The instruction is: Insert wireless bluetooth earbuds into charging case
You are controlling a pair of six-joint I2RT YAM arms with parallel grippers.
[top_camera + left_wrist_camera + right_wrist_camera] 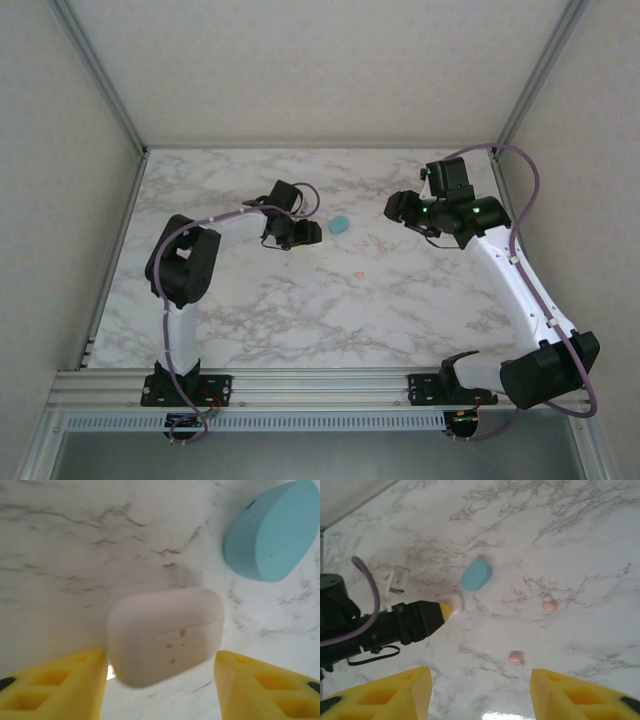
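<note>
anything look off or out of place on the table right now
Two pinkish earbuds lie loose on the marble table, apart from both cases. The whitish case has small dark specks near its seam. It and the teal case look shut.

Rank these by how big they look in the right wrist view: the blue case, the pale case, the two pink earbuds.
1. blue case
2. pale case, partly hidden by the left tool, so unsure
3. upper pink earbud and lower pink earbud look alike
</note>
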